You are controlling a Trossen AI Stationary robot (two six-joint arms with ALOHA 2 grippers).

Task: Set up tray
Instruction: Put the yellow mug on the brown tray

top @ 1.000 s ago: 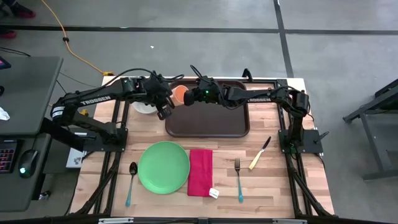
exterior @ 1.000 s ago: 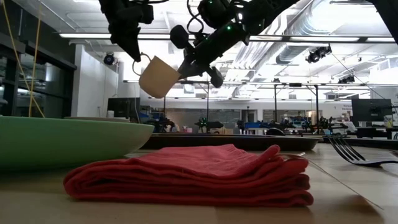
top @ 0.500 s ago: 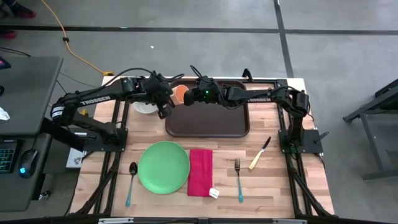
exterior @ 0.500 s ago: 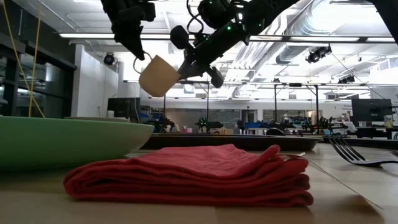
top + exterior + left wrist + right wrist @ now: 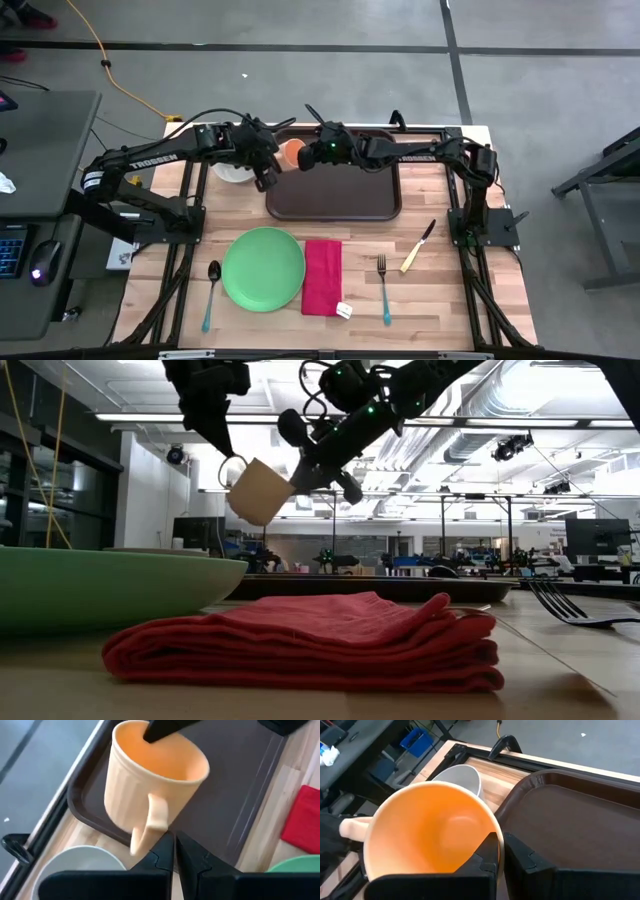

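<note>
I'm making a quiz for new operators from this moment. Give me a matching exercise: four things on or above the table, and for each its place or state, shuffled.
Things:
1. mug
2. tray
3. napkin
4. knife

Places or states:
A. lies between green plate and fork
B. held in the air by the right hand
C. lies near the table's right edge
D. lies empty at the table's far side

Pairs: 1-B, 2-D, 3-A, 4-C
</note>
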